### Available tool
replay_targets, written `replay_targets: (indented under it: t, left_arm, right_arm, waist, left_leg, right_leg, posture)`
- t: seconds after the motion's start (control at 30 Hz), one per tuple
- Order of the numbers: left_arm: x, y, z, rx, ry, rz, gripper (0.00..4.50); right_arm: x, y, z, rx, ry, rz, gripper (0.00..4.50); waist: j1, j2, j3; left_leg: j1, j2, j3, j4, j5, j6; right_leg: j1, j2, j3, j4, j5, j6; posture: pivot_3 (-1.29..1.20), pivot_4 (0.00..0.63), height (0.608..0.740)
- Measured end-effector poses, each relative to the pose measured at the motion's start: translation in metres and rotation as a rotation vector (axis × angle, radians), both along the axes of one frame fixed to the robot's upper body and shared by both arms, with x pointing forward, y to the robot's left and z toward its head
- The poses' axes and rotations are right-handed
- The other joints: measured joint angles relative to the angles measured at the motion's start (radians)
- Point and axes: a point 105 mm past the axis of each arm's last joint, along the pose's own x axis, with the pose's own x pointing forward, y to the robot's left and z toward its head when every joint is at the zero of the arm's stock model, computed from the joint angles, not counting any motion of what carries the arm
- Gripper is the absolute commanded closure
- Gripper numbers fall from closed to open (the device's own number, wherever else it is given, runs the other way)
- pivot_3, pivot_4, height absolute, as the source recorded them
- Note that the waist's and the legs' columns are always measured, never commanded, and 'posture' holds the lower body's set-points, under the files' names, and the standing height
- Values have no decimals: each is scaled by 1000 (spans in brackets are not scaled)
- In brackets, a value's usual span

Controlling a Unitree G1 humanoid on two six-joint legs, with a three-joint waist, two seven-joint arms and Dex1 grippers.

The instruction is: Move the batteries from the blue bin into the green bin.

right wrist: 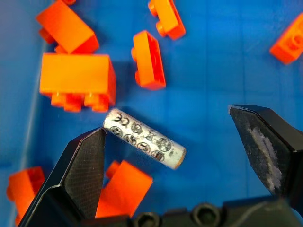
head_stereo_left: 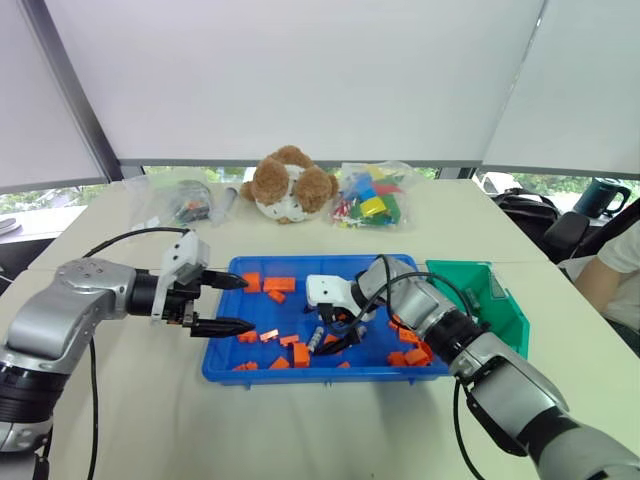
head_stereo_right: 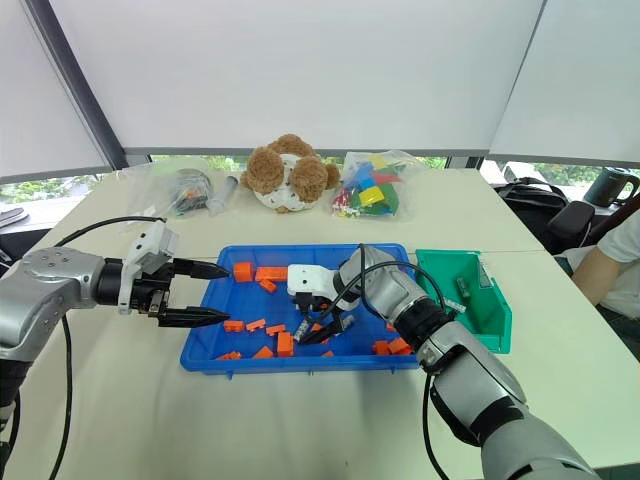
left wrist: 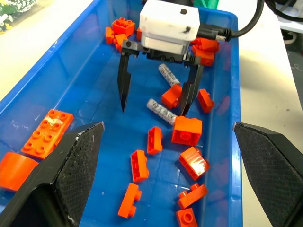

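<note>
The right end effector (left wrist: 154, 101) hung inside the blue bin (head_stereo_left: 225, 350), fingers spread wide and empty, straddling a battery (right wrist: 143, 138) lying flat on the floor. Its long axis ran slantwise across the gap, one end just beside a finger. A second battery (left wrist: 169, 75) lay nearby. Both were small printed metal cylinders, likely to roll, among studded orange blocks (left wrist: 186, 131). The left end effector (head_stereo_left: 218, 303) hovered released at the bin's left edge. The green bin (head_stereo_left: 505, 300) stood beside the blue one, right side.
</note>
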Motion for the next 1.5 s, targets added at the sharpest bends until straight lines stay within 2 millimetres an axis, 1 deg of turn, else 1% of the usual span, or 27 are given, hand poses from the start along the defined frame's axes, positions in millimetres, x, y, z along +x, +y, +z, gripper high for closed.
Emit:
replay_targets:
  t: [0.27,0.3,0.37,0.43,0.6,0.63,0.83,0.93,1.0,1.07,1.1,1.17,1.2,1.27,1.33,1.37,1.4,1.43,1.47,1.5]
  left_arm:
    - [1,0,0,-1,-3,11,0]
    - [1,0,0,-1,-4,12,0]
    - [1,0,0,-1,-4,13,0]
    - [1,0,0,-1,-5,14,0]
    - [2,0,0,0,-8,16,0]
    - [2,0,1,0,-9,16,0]
    - [2,0,1,0,-12,20,0]
    - [2,0,1,0,-14,19,0]
    - [2,-1,1,1,-15,19,0]
    - [2,-1,1,1,-15,19,0]
    - [2,-1,1,1,-15,19,0]
    - [2,-1,1,0,-16,19,0]
    - [2,-1,1,0,-16,19,0]
    - [2,-1,1,0,-16,17,0]
    - [1,-2,1,-4,-15,14,0]
    - [1,-3,1,-8,-13,9,0]
    - [1,-3,1,-11,-12,5,0]
    - [1,-3,0,-13,-8,4,0]
    - [1,-4,0,-16,-5,2,0]
    - [1,-4,0,-17,-3,-1,0]
  right_arm:
    - [0,1,-1,12,16,-1,18]
    - [1,0,-1,14,20,-3,252]
    - [1,0,-2,10,21,-5,808]
    - [1,-1,-3,5,24,-7,1888]
    - [0,1,-5,6,36,-4,4313]
    - [0,2,-6,4,35,-3,4476]
    - [-1,1,-6,-2,35,3,4470]
    - [-4,-4,-5,3,35,-6,4470]
    - [-5,-14,-3,12,37,-47,4470]
    - [-4,-26,7,44,30,-98,4470]
    - [-3,-31,19,82,23,-131,4470]
    - [0,-44,53,194,-17,-205,4470]
    - [2,-52,68,240,-40,-246,4470]
    - [5,-73,92,305,-81,-335,4470]
    - [7,-101,108,333,-115,-447,4470]
    - [9,-124,113,334,-142,-537,4470]
    - [10,-144,115,326,-160,-611,4470]
    - [10,-169,115,309,-177,-708,4470]
    - [9,-190,114,291,-191,-782,4470]
    - [6,-206,110,266,-193,-839,4470]
  waist:
    - [-10,0,0]
    - [-11,0,0]
    - [-14,0,0]
    - [-15,0,0]
    - [-15,0,0]
    - [-14,0,0]
    - [-14,0,0]
    - [-13,0,0]
    - [-11,0,0]
    - [-11,0,0]
    - [-12,0,0]
    - [-12,0,0]
    - [-12,0,0]
    - [-11,0,0]
    - [-5,0,0]
    - [0,0,0]
    - [5,0,0]
    - [11,0,0]
    - [13,0,0]
    - [12,0,0]
  left_leg:
    - [0,0,-1,0,0,0]
    - [0,0,-1,0,0,0]
    - [0,0,-1,0,0,0]
    - [0,0,-1,0,0,0]
    - [0,0,-1,0,0,0]
    - [0,0,-1,0,0,0]
    - [0,0,-1,0,0,0]
    - [0,0,-1,0,0,0]
    - [0,0,-1,0,0,0]
    - [0,0,-1,0,0,0]
    - [0,0,-1,0,0,0]
    - [0,0,-1,-1,0,0]
    - [0,0,-1,-1,0,0]
    - [0,0,-1,-1,0,0]
    - [0,0,-1,0,0,0]
    - [0,0,-1,0,0,0]
    - [0,0,0,0,0,0]
    - [0,0,0,0,0,0]
    - [0,0,0,0,0,0]
    - [0,0,0,0,0,0]
  right_leg:
    - [0,0,-1,0,0,0]
    - [1,0,-1,0,0,0]
    - [1,0,-1,0,0,0]
    - [1,0,-1,0,0,0]
    - [1,0,-1,0,0,0]
    - [1,0,-1,0,0,0]
    - [1,0,-1,0,0,0]
    - [1,0,-1,0,0,0]
    - [1,0,-1,0,0,0]
    - [1,0,-1,0,0,0]
    - [1,0,-1,0,0,0]
    - [0,0,-1,0,0,0]
    - [1,0,-1,0,0,0]
    - [1,0,-1,0,0,0]
    - [1,0,-1,0,0,0]
    - [1,-1,-1,-1,0,0]
    - [1,-1,-1,-1,0,0]
    - [1,-1,0,-2,0,0]
    - [1,-1,0,-2,0,0]
    - [1,-1,0,-2,0,0]
  posture:
    - [0,150,733]
    - [0,150,733]
    - [0,150,733]
    - [0,150,733]
    - [0,150,733]
    - [0,150,733]
    - [0,150,733]
    - [0,150,733]
    - [0,150,733]
    - [0,150,733]
    - [0,150,733]
    - [0,150,733]
    - [0,150,733]
    - [0,150,733]
    - [0,150,733]
    - [0,150,733]
    - [0,150,733]
    - [0,150,733]
    - [0,150,733]
    - [0,150,733]
